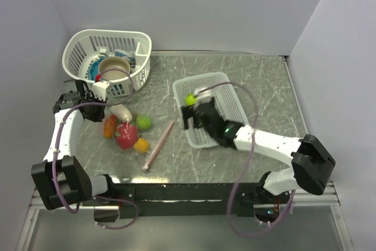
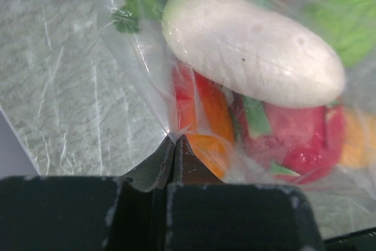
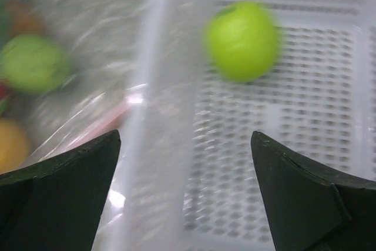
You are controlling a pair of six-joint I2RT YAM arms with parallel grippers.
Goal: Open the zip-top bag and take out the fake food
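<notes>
Bulging zip-top bag [image 1: 157, 145] of fake food [image 1: 124, 136]

Two white baskets [image 1: 74, 57] [image 1: 228, 95], one zip-top bag [image 1: 160, 143], one loose green ball [image 1: 190, 99], one bowl [image 1: 114, 64]

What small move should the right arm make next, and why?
Probably move the right gripper left toward the zip-top bag for another piece. Its jaws stand open and empty, the lime-green ball is already in the rectangular basket, and the white piece and other fake food are in the bag, which the left gripper pinches.
</notes>
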